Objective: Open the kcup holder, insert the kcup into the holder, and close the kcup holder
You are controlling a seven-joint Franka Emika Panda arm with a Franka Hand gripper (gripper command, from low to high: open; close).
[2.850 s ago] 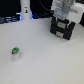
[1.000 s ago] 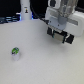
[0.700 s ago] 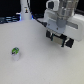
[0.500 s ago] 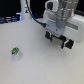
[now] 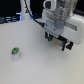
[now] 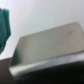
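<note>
The kcup (image 5: 16, 51), a small white pod with a green-and-dark top, stands alone on the white table at the exterior view's left. The black kcup holder (image 5: 64, 43) is at the right, mostly hidden under my white arm and hand. My gripper (image 5: 50, 37) hangs at the holder's left end, close to it or touching it; its fingers are too dark and small to read. The wrist view is blurred and shows a flat grey-dark box face (image 6: 50, 50), the holder seen from close. The pod does not show there.
The white table (image 5: 35, 67) spreads between the pod and the holder. Dark equipment (image 5: 10, 20) and a cable (image 5: 26, 10) stand along the back left. A green blur (image 6: 5, 25) sits at the wrist view's edge.
The arm has come down and shifted toward the exterior view's left over the holder. In the last half second it barely moved. The pod has stayed put.
</note>
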